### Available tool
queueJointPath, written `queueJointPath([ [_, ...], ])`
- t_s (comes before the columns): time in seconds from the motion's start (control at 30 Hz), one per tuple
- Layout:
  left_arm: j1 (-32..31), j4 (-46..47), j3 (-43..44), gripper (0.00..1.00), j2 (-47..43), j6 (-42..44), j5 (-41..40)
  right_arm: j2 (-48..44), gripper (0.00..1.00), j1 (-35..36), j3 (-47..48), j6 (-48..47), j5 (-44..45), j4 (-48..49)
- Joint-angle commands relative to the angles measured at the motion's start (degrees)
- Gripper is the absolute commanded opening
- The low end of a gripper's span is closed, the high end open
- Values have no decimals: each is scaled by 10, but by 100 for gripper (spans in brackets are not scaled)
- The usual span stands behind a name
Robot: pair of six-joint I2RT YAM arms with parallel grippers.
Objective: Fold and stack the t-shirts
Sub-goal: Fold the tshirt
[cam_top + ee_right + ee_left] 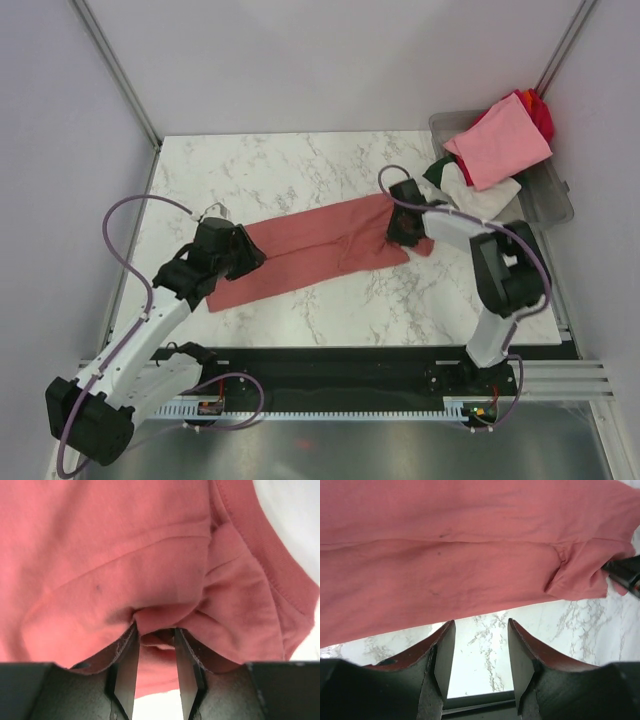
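Note:
A dusty brick-red t-shirt (310, 255) lies as a long crumpled strip across the marble table (300, 170). My left gripper (252, 252) is at the shirt's left end. In the left wrist view this gripper (481, 625) is open, with only marble between its fingers and the shirt (470, 555) just beyond the tips. My right gripper (402, 232) is at the shirt's right end. In the right wrist view that gripper (155, 630) is partly open around a bunched fold of the shirt (125, 545). Other t-shirts are piled at the back right: light pink (500, 145), bright red (541, 110), white (482, 196), dark green (437, 170).
A clear grey plastic tub (556, 203) stands at the table's back right corner under the pile of shirts. Metal frame posts rise at the back corners, and a black rail runs along the near edge by the arm bases.

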Motion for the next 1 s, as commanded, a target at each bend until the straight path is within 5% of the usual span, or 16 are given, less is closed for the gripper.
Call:
queueJointPath([
  [0.0,27,9,-18,54,-19,-11,-26,144,41,0,230,-22,40,-17],
  [0.1,37,9,-17,54,-12,3,-15,347,44,0,505,-12,72,-82],
  [0.2,37,10,-16,53,0,18,14,446,63,-1,763,-23,78,-187],
  [0.27,35,11,-15,53,9,28,22,432,72,1,790,-43,80,-222],
  [0.47,36,17,-14,52,0,39,25,176,77,3,386,-66,-4,-54],
  [0.67,37,8,8,53,-23,55,24,24,72,29,147,11,-92,60],
  [0.97,37,-35,48,54,-34,57,13,-16,68,209,51,201,-16,119],
])
